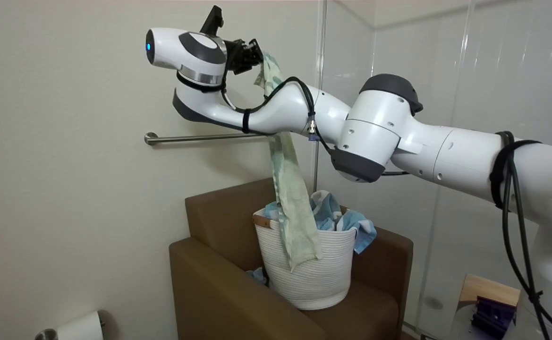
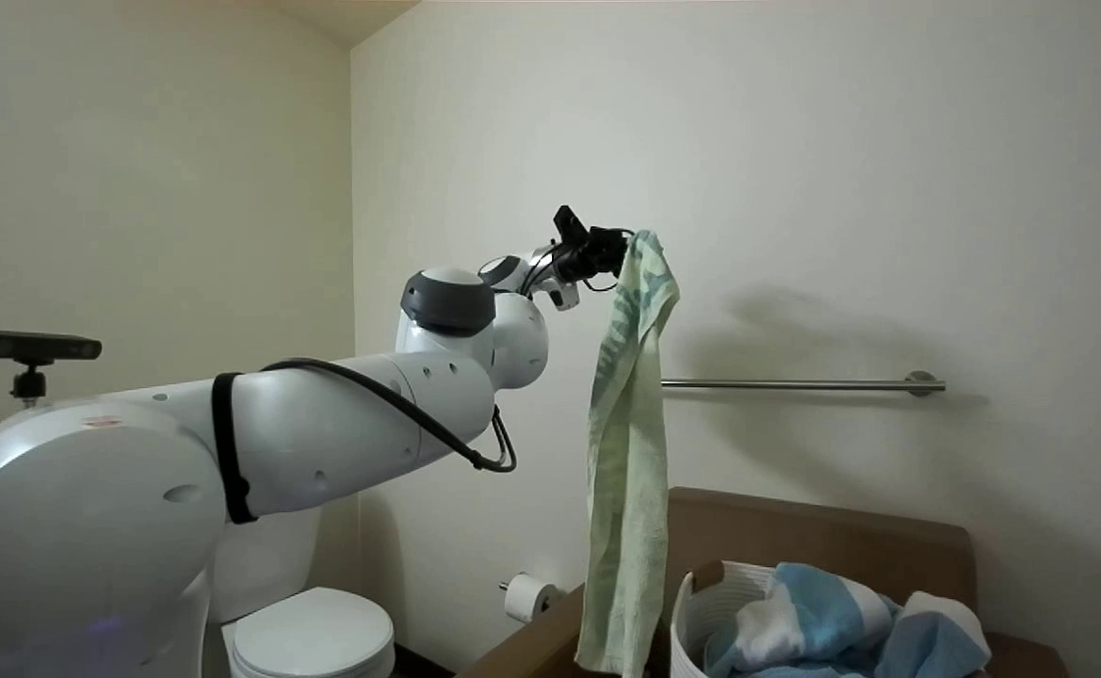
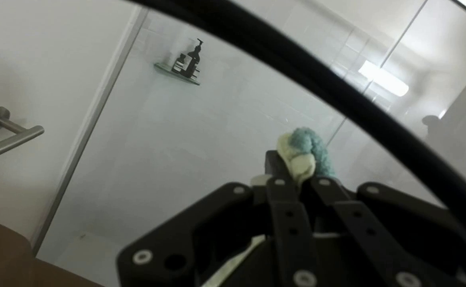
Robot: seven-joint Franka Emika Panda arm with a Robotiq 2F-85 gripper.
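Handle towel as likely light, limp; grip at bunched top, pinched in claw. Note rail at claw's four o'clock in an exterior view.

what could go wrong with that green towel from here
The pincer grips only a bunched end of the pale green towel, so it might slip free. The towel also hangs low near the white rope basket and could drag against it. If swung sideways, it might catch on the towel bar.
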